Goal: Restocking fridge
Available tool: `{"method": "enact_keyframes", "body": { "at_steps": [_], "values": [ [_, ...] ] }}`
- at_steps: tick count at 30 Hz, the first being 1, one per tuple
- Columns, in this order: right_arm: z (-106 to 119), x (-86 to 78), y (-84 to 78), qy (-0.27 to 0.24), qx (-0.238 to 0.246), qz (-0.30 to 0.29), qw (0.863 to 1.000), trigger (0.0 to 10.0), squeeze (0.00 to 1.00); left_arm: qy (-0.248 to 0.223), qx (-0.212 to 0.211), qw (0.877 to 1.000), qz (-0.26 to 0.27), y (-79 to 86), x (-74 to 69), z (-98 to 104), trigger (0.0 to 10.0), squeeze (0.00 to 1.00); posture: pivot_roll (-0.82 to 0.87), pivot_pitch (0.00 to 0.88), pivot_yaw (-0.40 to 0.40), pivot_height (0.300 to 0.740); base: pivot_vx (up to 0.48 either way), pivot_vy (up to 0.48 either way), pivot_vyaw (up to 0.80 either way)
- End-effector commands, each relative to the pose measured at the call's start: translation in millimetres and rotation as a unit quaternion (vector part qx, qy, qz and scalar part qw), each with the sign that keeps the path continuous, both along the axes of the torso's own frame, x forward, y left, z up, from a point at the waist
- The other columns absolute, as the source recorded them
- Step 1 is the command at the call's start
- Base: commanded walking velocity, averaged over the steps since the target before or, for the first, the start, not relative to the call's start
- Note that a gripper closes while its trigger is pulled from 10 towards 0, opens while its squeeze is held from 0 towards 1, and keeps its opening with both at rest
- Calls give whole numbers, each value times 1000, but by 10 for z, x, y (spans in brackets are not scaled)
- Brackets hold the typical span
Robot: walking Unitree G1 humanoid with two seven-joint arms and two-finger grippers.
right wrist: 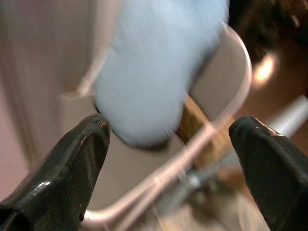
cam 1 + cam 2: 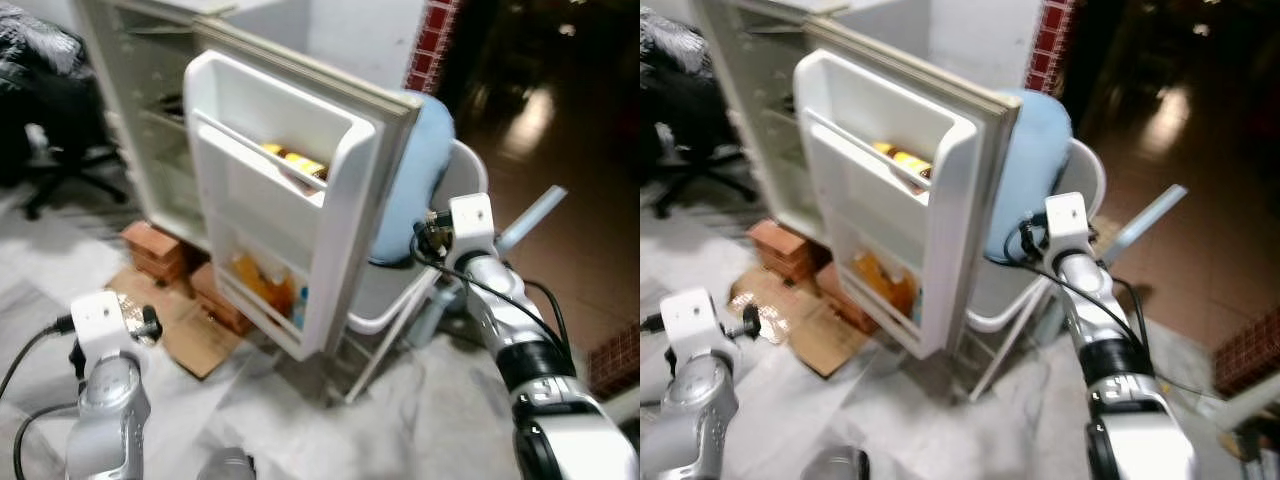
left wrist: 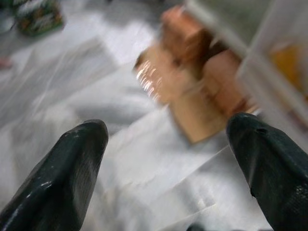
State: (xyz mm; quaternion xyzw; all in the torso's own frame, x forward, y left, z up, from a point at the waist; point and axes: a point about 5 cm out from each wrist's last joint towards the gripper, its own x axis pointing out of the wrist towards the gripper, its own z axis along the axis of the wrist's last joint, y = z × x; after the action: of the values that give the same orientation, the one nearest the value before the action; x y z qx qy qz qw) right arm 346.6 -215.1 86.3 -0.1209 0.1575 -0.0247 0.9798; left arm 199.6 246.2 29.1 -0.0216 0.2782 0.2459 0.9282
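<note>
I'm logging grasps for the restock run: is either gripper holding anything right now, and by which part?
Nothing is held. The left gripper is open over the floor near the bricks; the right gripper is open, facing the blue cushion on the chair.

The fridge door is white inside, holding a bottle with a yellow cap and label on its upper shelf and orange-yellow bottles below. A pale blue cushion rests on a white chair. Reddish-brown bricks sit on tan cardboard, over what looks like grey-white marbled floor. Black fingers frame it.
</note>
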Motion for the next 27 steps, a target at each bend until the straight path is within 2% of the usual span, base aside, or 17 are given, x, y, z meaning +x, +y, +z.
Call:
{"method": "enact_keyframes", "body": {
  "at_steps": [1,4,9,14,17,19,21,22,23,25,27],
  "values": [
    [166,109,3,-28,5,-16,999,10000,0,-7,-10,1000,-7,-4,44,27,10000,0,110,0,-65,740,0,0,0],
    [255,175,48,-47,5,-15,999,10000,0,-10,-22,1000,-5,-18,41,10,10000,0,112,0,-67,740,0,0,0],
    [273,221,120,-51,6,-14,999,10000,0,-15,-23,1000,-11,-30,48,18,10000,0,111,0,-68,740,0,0,0],
    [291,264,208,-60,24,-48,997,10000,0,-12,-27,999,-13,-47,48,-4,10000,0,108,0,-67,740,0,0,0],
    [426,382,456,-77,55,-70,993,10000,0,-3,-27,999,-23,-78,68,-29,10000,0,104,0,-64,740,0,0,0],
    [472,414,549,-81,66,-70,992,10000,0,-3,-25,999,-26,-82,77,-29,10000,0,105,0,-61,740,0,0,0],
    [554,457,726,-91,94,-55,990,10000,0,-2,-25,999,-27,-85,81,-34,10000,0,107,0,-62,740,0,0,0],
    [647,487,910,-104,113,-33,988,10000,0,-1,-25,999,-27,-87,83,-38,10000,0,108,0,-63,740,0,0,0],
    [789,512,1176,-123,143,2,982,10000,0,1,-26,999,-28,-90,85,-46,10000,0,109,0,-64,740,0,0,0],
    [932,504,1469,-139,206,54,967,10000,0,6,-31,999,-29,-99,85,-62,10000,0,109,0,-67,740,0,0,0],
    [1009,477,1633,-148,229,88,958,10000,0,10,-38,999,-29,-107,82,-84,10000,0,108,0,-68,740,0,0,0]
  ]
}}
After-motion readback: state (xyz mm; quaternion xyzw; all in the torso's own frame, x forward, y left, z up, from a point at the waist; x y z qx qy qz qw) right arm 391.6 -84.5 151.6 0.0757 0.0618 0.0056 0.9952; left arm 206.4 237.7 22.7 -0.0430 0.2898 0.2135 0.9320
